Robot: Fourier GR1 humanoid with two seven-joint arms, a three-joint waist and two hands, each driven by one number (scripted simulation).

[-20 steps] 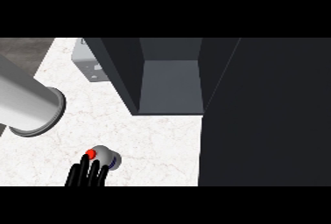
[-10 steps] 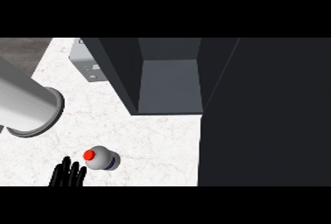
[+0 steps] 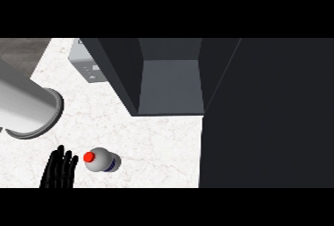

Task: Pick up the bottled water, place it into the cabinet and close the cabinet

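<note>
The bottled water [image 3: 102, 160] stands on the white marble counter [image 3: 157, 137], seen from above: a white body with a blue label band and a red cap. My left hand [image 3: 60, 170] comes in from the lower edge just left of the bottle, fingers straight and pointing away from me, holding nothing. Its fingers are close beside the cap, but they do not touch it. The dark cabinet [image 3: 171, 84] is open behind the bottle, showing a grey inner shelf. Its door [image 3: 267, 114] stands swung out on the right. My right hand does not show.
A large grey cylinder [image 3: 26, 110] stands at the left edge, its round base on the counter. A small grey appliance [image 3: 91, 66] sits at the back, left of the cabinet. The open door covers the whole right side of the view.
My left hand has slid left, from over the bottle's near side to beside it. The bottle has stayed where it was.
</note>
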